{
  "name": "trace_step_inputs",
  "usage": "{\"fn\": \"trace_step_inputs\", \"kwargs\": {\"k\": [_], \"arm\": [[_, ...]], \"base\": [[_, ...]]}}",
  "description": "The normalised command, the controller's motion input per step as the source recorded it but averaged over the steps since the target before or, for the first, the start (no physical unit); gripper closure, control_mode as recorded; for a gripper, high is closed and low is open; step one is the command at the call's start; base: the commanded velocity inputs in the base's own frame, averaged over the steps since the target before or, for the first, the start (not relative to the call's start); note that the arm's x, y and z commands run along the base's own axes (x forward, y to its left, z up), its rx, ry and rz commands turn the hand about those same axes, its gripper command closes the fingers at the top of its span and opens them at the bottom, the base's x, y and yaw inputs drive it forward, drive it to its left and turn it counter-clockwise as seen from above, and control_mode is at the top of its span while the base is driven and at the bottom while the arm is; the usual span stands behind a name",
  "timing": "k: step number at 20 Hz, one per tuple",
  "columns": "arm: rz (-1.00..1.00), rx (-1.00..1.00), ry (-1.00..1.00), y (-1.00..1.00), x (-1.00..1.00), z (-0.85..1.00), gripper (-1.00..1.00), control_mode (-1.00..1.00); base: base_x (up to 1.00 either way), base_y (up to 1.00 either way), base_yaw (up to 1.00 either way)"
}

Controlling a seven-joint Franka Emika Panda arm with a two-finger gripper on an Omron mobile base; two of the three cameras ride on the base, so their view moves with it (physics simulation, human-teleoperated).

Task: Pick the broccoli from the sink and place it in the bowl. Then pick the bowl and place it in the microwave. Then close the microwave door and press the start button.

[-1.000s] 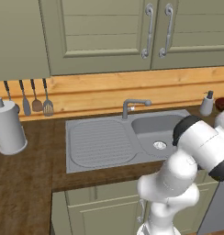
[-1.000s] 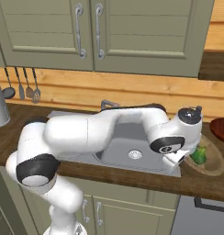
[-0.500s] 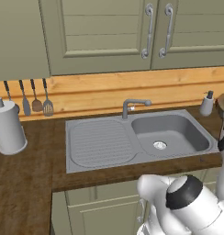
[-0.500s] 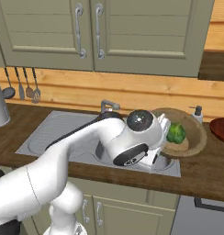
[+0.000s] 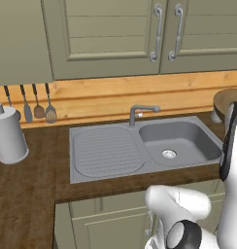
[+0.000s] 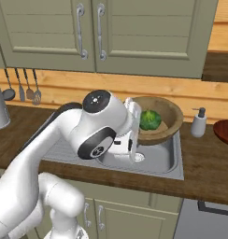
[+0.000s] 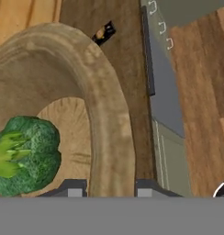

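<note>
The grey steel sink (image 6: pixel 158 161) lay lengthwise along the counter, basin partly hidden by the arm. The wide round brown wooden bowl (image 6: pixel 166 122) was held raised above the basin, mouth upward, near rim covered by the hand. The two-finger gripper (image 7: pixel 107 189) clasped the bowl's thick wall between its tips. The bright green lumpy broccoli (image 6: pixel 150 119) sat inside, orientation unclear.
</note>
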Motion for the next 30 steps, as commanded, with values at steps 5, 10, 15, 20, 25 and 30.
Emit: {"fn": "trace_step_inputs", "kwargs": {"k": [5, 10, 15, 20, 25, 30], "arm": [[0.16, 0.04, 0.16, 0.78, -0.16, 0.50, 1.00, -1.00], [0.16, 0.05, 0.07, 0.91, -0.07, 0.12, 1.00, -1.00], [0.10, 0.01, -0.12, 0.80, -0.24, 0.00, 1.00, -1.00], [0.01, 0.00, -0.23, 0.44, -0.25, 0.00, 1.00, -1.00], [-0.04, -0.02, 0.06, 0.52, -0.01, 0.27, 1.00, -1.00], [-0.01, -0.01, 0.10, 0.24, -0.14, 0.42, 1.00, -1.00]], "base": [[0.00, 0.00, 0.00], [0.00, 0.00, 0.00], [0.00, 0.00, 0.00], [0.00, 0.00, 0.00], [0.00, 0.00, 0.00], [0.00, 0.00, 0.00]]}}
